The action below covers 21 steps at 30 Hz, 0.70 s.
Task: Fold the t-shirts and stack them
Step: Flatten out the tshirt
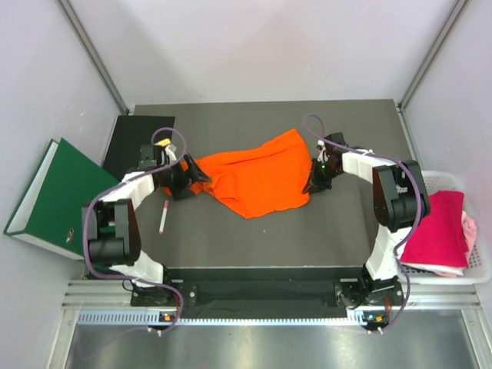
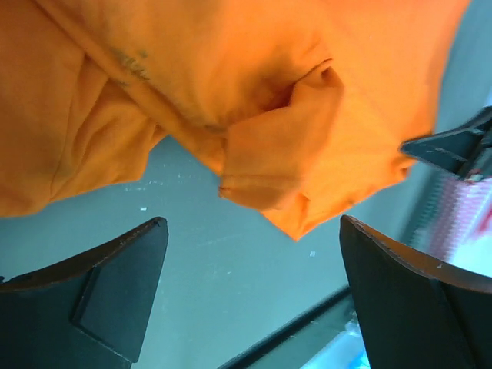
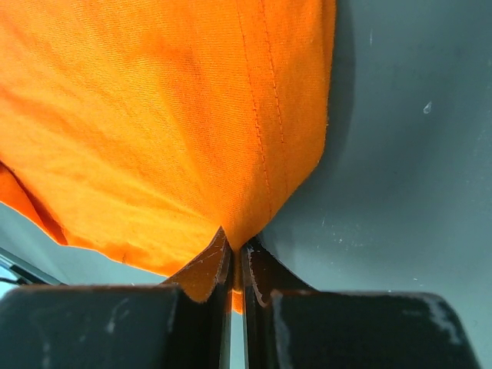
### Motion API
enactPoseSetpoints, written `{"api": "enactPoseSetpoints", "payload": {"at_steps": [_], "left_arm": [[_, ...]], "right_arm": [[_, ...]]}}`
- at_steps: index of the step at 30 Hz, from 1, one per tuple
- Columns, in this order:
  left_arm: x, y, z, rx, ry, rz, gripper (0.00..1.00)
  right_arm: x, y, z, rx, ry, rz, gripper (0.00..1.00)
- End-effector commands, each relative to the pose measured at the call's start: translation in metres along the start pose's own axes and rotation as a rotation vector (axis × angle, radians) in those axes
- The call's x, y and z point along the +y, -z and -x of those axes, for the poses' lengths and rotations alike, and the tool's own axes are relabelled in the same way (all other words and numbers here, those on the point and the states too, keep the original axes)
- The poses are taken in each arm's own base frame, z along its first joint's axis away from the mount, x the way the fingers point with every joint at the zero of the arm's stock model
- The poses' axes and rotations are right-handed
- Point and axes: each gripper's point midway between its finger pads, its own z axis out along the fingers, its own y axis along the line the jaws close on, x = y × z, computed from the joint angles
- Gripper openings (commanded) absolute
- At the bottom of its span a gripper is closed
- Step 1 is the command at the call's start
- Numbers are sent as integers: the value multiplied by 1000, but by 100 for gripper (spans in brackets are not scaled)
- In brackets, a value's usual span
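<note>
Orange shirt (image 1: 257,181) crumpled, no fold done; my right hand (image 3: 234,250) pinches its hem, my left hand (image 2: 252,231) spread, shirt just ahead.

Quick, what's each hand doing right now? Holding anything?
Left hand: open, nothing between its fingers.
Right hand: closed, pinching an edge of the orange t-shirt.

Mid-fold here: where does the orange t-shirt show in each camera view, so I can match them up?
Top external: the orange t-shirt lies at the middle of the table.
Left wrist: it fills the upper frame, beyond the open left claw.
Right wrist: upper left and centre, its edge pinched in the shut right claw.
Shared landmark: the dark grey table surface beside the cloth.
</note>
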Motion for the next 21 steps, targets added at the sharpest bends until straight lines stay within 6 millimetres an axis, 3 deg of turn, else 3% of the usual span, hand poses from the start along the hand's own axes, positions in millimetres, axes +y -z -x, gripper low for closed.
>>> {"api": "enactPoseSetpoints", "payload": {"at_steps": [1,7,11,16,17,21], "left_arm": [[-17,-5,0,44,105,-204,96],[-14,-12,9,29,140,-246,86],[-12,-20,17,23,142,-259,69],[-10,-30,21,42,151,-273,57],[-11,-31,23,41,150,-276,51],[-19,-26,30,32,132,-289,0]], "right_arm": [[-16,-7,-9,26,10,-51,1],[-15,-8,-11,27,1,-39,2],[-14,-8,-11,31,0,-33,2],[-14,-8,-11,32,1,-34,2],[-15,-8,-10,31,2,-36,2],[-15,-8,-10,27,3,-40,2]]}}
